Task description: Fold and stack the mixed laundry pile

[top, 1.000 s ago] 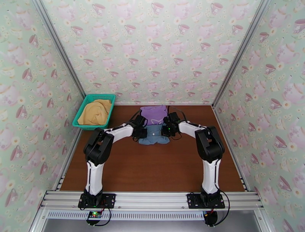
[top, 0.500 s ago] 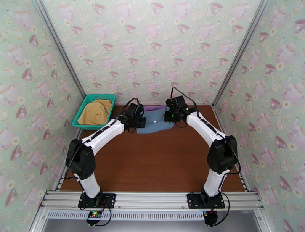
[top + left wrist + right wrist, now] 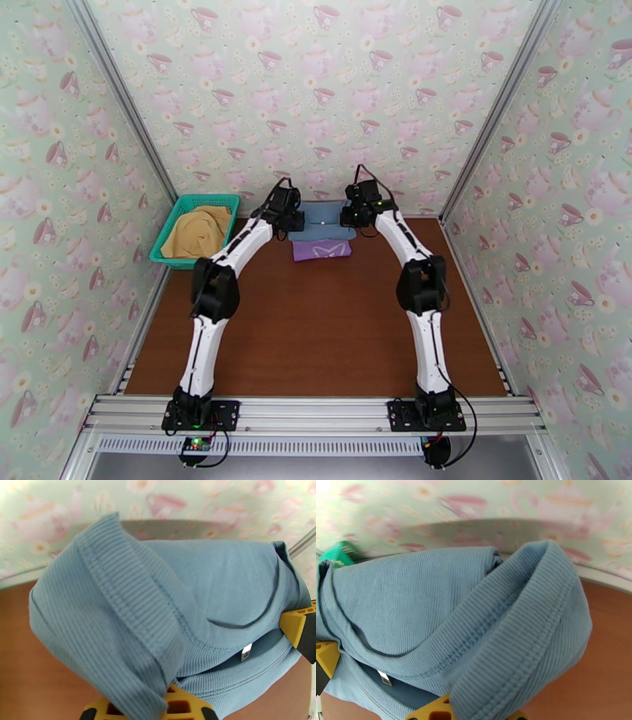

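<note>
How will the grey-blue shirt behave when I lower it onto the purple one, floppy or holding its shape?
Probably floppy: the grey-blue shirt sags and drapes over the left gripper and right gripper, both shut on it. Its ribbed knit looks soft and light, so it likely won't slide much on the purple shirt. Folds may slump once released.
</note>
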